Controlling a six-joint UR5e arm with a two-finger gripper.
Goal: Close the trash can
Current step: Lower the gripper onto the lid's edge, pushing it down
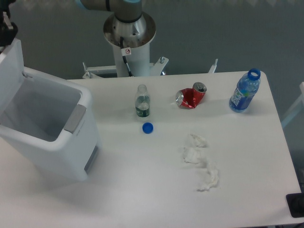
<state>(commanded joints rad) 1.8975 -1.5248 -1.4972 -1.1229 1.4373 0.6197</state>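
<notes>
The trash can (57, 137) is a large white boxy bin at the table's left, with a grey latch (75, 118) on its front rim. Its mouth is open and the inside looks empty. The white hinged lid (11, 71) stands nearly upright at the far left. Only a dark part of my gripper (6, 24) shows in the top left corner, right at the lid's upper edge. Its fingers are cut off by the frame, so I cannot make out how they stand.
A small glass bottle (142, 101) with a blue cap (147, 127) beside it stands mid-table. A crushed red can (190, 96), a blue bottle (245, 90) and crumpled tissues (201, 162) lie to the right. The arm's base (129, 38) rises behind the table.
</notes>
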